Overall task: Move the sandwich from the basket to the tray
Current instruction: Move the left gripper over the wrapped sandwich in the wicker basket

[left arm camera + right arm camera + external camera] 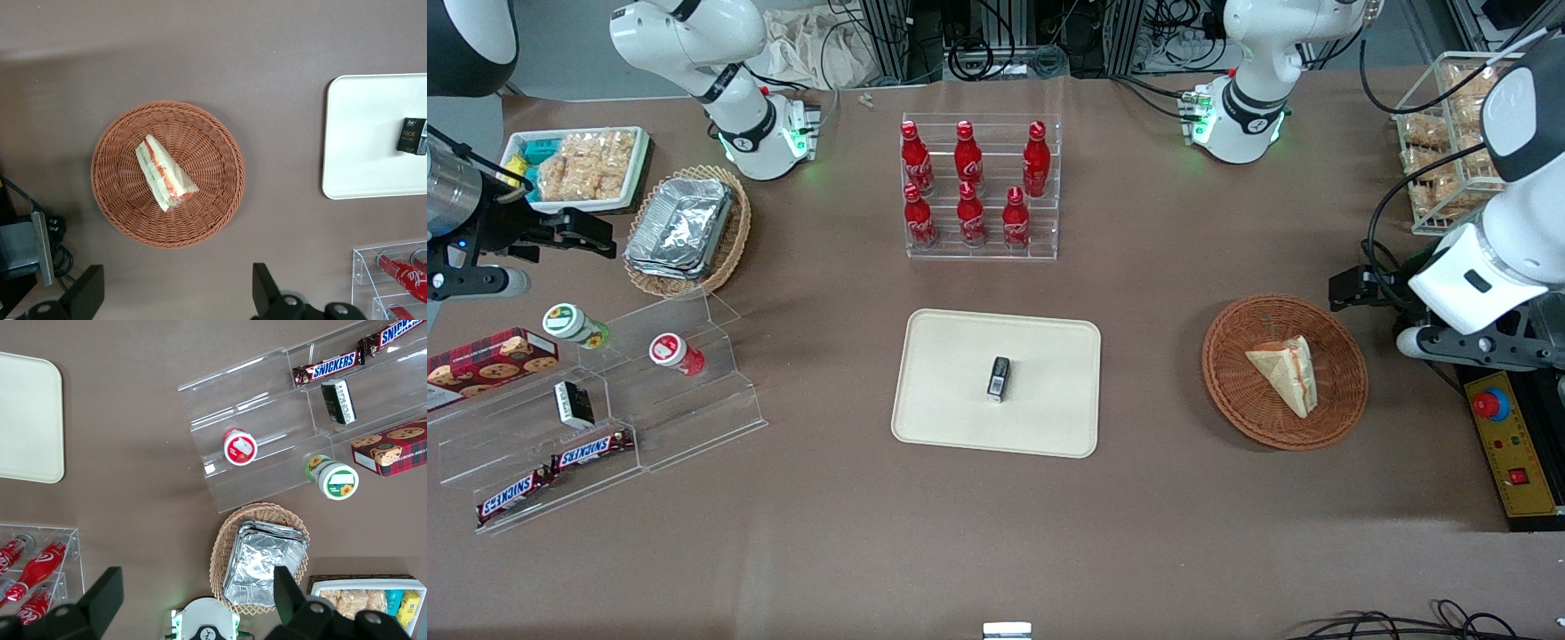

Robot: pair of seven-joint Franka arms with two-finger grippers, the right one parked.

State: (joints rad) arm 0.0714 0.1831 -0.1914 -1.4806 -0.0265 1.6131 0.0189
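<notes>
The sandwich [1288, 372] is a pale wedge with a red-orange stripe. It lies in the round reddish-brown basket [1232, 391], which stands toward the working arm's end of the table. The cream tray [951, 373] lies mid-table with a small black box [999, 380] on it. My left gripper [1352, 289] hangs above the table beside the basket, not touching it. In the left wrist view the gripper [175, 293] is open wide and empty, with the basket [220, 133], the sandwich [165, 173] and the tray [363, 133] in sight.
A clear rack of red cola bottles [978, 191] stands farther from the camera than the tray. A clear stepped shelf with snacks [605, 400], a tan basket of foil trays [685, 227] and a white snack tray [578, 164] lie toward the parked arm's end. A yellow control box [1507, 444] sits near the basket.
</notes>
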